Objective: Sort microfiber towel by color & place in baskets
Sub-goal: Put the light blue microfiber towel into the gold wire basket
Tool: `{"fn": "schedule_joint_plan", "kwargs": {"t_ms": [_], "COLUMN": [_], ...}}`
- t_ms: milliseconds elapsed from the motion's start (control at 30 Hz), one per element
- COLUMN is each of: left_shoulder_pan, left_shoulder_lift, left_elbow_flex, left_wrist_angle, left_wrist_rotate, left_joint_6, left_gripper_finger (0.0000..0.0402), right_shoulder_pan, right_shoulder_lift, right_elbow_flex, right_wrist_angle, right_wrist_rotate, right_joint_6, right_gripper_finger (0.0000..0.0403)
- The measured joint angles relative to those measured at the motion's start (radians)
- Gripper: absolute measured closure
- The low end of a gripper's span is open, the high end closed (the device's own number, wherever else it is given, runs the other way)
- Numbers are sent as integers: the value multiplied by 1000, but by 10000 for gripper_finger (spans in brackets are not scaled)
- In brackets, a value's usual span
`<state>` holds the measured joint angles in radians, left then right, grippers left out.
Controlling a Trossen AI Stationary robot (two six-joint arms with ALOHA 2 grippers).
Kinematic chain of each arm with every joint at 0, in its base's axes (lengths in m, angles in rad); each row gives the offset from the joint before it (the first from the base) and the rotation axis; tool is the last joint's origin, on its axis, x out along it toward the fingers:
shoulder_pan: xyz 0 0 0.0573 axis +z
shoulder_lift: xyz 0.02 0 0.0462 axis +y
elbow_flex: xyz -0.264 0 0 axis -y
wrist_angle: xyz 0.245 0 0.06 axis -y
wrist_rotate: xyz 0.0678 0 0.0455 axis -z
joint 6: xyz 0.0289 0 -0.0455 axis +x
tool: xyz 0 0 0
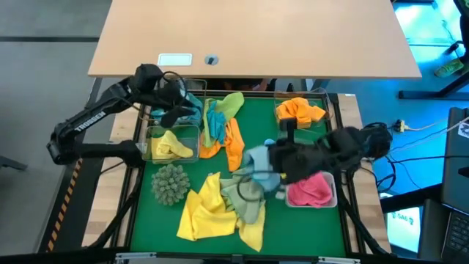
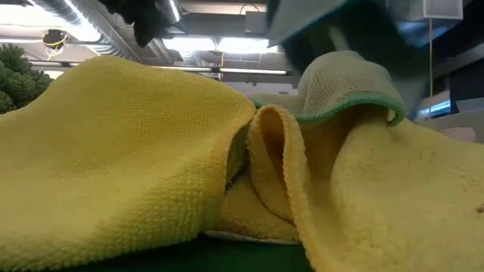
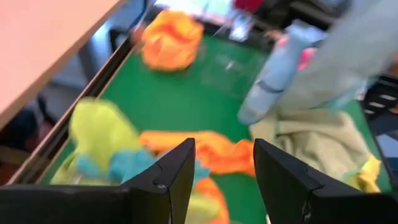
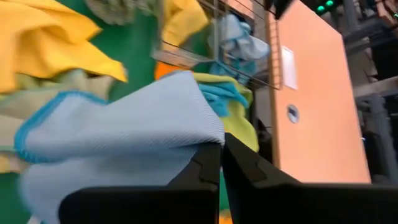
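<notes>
Low view blocked by yellow towels; baskets hidden there.
Right tool clamped on light-blue towel, frame centre, hanging, blurred. Left tool agape, upper left.

Evenly and brightly lit from ceiling strip lights above. Soft shadows only. Heavily motion-blurred through both wrist views; close yellow cloth sharp beneath those lights.

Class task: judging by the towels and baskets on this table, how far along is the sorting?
Done: orange towel, yellow towel and pink towel each lie in baskets. In hand: the right pincer is shut on a light blue towel. Left: loose yellow towels and orange ones on the mat.
</notes>
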<state>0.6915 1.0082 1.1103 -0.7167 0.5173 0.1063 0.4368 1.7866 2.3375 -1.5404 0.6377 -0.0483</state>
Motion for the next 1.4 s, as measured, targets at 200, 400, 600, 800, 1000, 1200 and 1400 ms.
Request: {"fn": "schedule_joint_plan", "kwargs": {"t_ms": [200, 400, 600, 800, 1000, 1200, 1400], "left_shoulder_pan": [-153, -287, -401, -463, -511, -545, -565], "left_shoulder_lift": [17, 48, 118, 180, 199, 192, 192], "left_elbow_flex": [1, 1, 1, 1, 1, 1, 1], "left_wrist_angle": [147, 323, 474, 567, 612, 621, 626], "left_wrist_rotate": [2, -22, -138, -205, -200, -201, -301], "left_joint_6": [7, 9, 11, 44, 55, 53, 61], "left_gripper_finger": [245, 245, 245, 245, 245, 245, 245], "right_shoulder_pan": [-108, -179, -219, -238, -242, -241, -241], "right_shoulder_lift": [-1, -1, 0, 0, 0, 0, 0], "right_elbow_flex": [0, -1, -1, -1, -1, -1, -1], "right_wrist_angle": [6, 85, 189, 239, 240, 242, 270], "right_wrist_rotate": [-1, -61, -142, -158, -153, -152, -152], "right_joint_6": [-116, -194, -249, -250, -257, -257, -268], "right_gripper_finger": [396, 396, 396, 396, 395, 395, 395]}}
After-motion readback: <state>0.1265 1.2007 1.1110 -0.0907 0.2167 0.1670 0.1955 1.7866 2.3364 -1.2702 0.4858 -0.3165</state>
